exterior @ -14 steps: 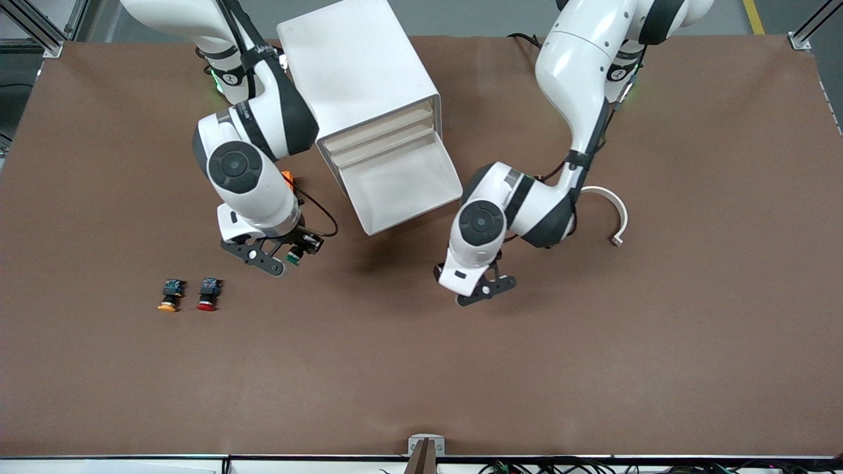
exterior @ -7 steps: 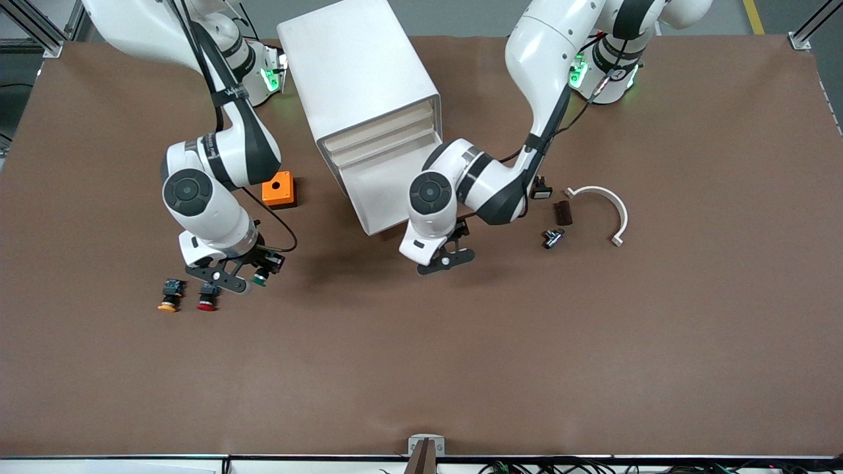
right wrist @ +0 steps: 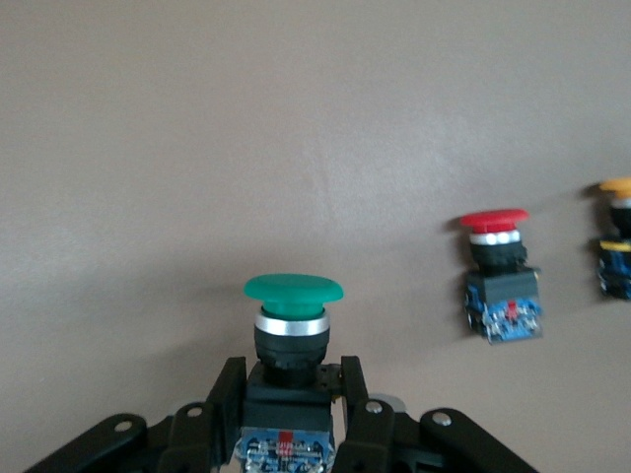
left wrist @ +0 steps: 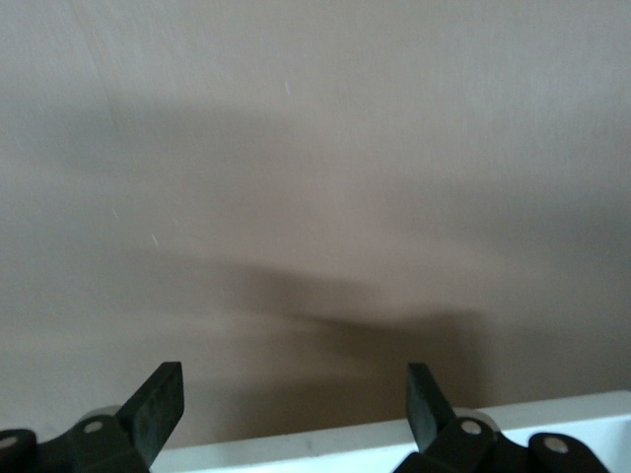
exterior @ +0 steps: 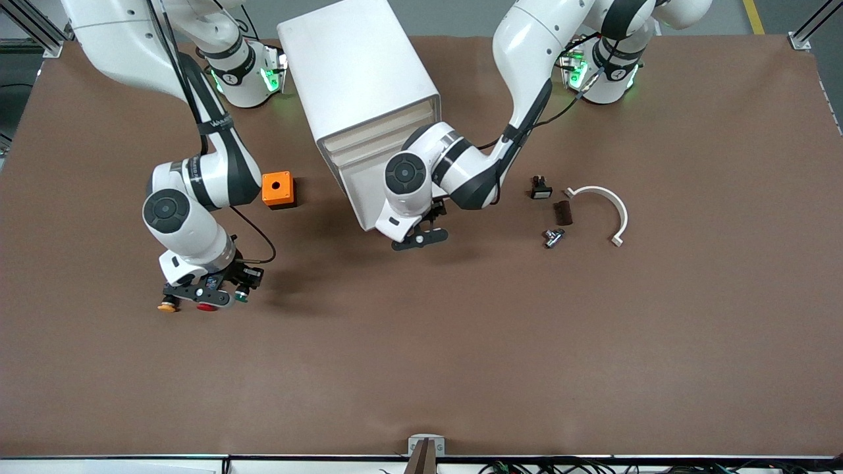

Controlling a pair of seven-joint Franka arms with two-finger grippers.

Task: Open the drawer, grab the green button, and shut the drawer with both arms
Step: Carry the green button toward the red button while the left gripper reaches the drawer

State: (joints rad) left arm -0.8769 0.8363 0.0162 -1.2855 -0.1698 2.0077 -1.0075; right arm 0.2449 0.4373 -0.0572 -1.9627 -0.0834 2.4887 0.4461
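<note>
The white cabinet (exterior: 355,72) has its lowest drawer (exterior: 359,187) pulled out. My left gripper (exterior: 419,238) hangs open and empty just off the drawer's front edge; in the left wrist view, the left gripper (left wrist: 293,406) has its fingers spread wide over the white drawer rim (left wrist: 345,448). My right gripper (exterior: 237,289) is shut on the green button (exterior: 242,298), low over the table beside the red button (exterior: 207,307). The right wrist view shows the right gripper (right wrist: 289,394) clamping the black body under the green button's cap (right wrist: 293,289).
A yellow button (exterior: 167,307) lies beside the red one. The red button (right wrist: 498,286) and yellow button (right wrist: 616,236) also show in the right wrist view. An orange box (exterior: 277,189) sits near the cabinet. A white curved piece (exterior: 619,210) and small dark parts (exterior: 562,212) lie toward the left arm's end.
The right arm carried the green button toward its end of the table, down beside the red button. The left arm swung in to the drawer's front edge.
</note>
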